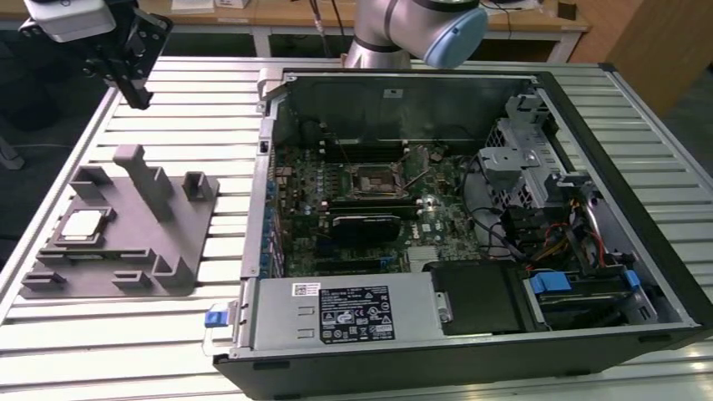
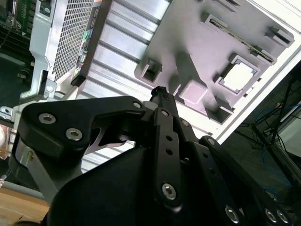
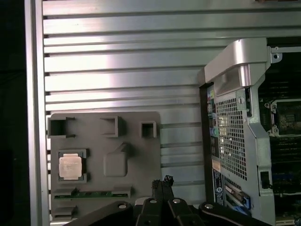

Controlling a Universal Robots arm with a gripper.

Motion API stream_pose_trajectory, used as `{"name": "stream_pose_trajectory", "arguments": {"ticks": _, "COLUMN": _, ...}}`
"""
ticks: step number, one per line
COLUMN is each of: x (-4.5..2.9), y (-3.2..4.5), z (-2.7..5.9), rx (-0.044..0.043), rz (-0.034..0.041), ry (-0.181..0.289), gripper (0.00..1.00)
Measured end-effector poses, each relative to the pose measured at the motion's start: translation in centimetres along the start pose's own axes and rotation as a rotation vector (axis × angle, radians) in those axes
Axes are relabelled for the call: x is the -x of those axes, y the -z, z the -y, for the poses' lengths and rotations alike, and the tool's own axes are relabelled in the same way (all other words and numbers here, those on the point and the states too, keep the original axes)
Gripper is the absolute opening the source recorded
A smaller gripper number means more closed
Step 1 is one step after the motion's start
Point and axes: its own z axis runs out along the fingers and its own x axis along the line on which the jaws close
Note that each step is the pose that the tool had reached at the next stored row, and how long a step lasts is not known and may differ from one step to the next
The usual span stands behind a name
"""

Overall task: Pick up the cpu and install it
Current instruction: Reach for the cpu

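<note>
Arm [image 1: 385, 29]: silver-grey tube, fat rounded joint, pale blue cap [image 1: 455, 35] on its 3 o'clock side in exterior view. Gripper [image 1: 142, 100]: matte black all over, chunky linkage bars, silver screws [image 2: 169, 190] everywhere. Whitish box [image 1: 69, 20] at its 11 o'clock.

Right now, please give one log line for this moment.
cpu: lying in grey holder on table | gripper: shut, empty, apart from cpu | pick: not done

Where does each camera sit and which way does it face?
Exterior view: off the arm, raised, looking down on the table, open computer case and grey block; the arm and tool show.
First wrist view: on the wrist, facing down past the tool at the cpu.
Second wrist view: on the wrist, looking obliquely along the tool's links.
Shared: both wrist views show the cpu resting in the grey block.
</note>
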Motion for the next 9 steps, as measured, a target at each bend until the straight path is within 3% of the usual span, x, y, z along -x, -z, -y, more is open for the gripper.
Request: {"name": "stream_pose_trajectory", "arguments": {"ticks": 9, "x": -1.38, "y": 0.06, "z": 0.1, "rx": -0.0001, "rz": -0.0001, "ry": 0.0, "gripper": 0.11}}
